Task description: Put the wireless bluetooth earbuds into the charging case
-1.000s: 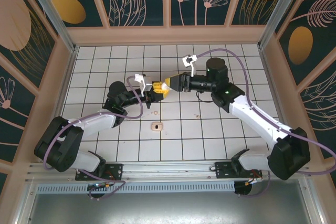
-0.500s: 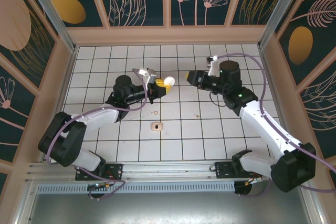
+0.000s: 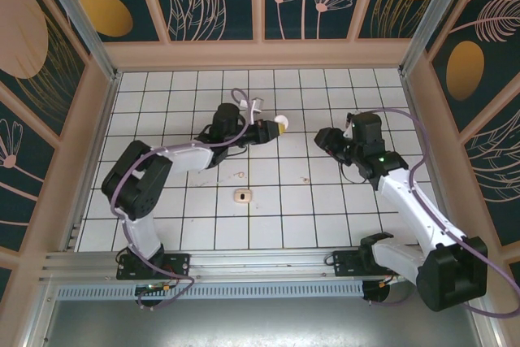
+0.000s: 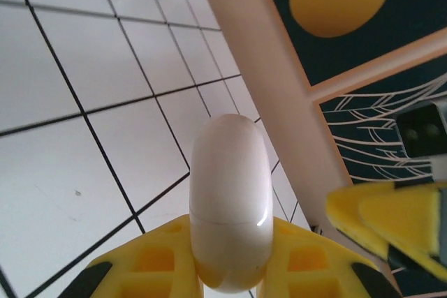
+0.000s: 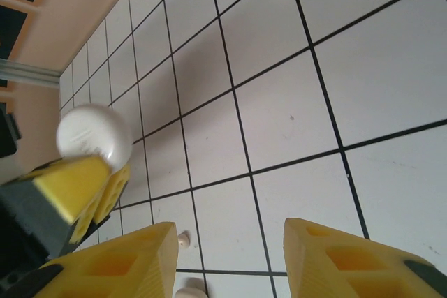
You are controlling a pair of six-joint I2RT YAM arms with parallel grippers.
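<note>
My two pincers have drawn apart since a second ago, when they met tip to tip. My left gripper [image 3: 271, 128], arm stretched low, is clamped on a white rounded piece [image 4: 230, 200]. My right gripper [image 5: 230, 242], elbow bent, stands part-open and empty. A small pale piece lies on the tiled floor [image 3: 162, 103], nearer my bases and apart from both.
</note>
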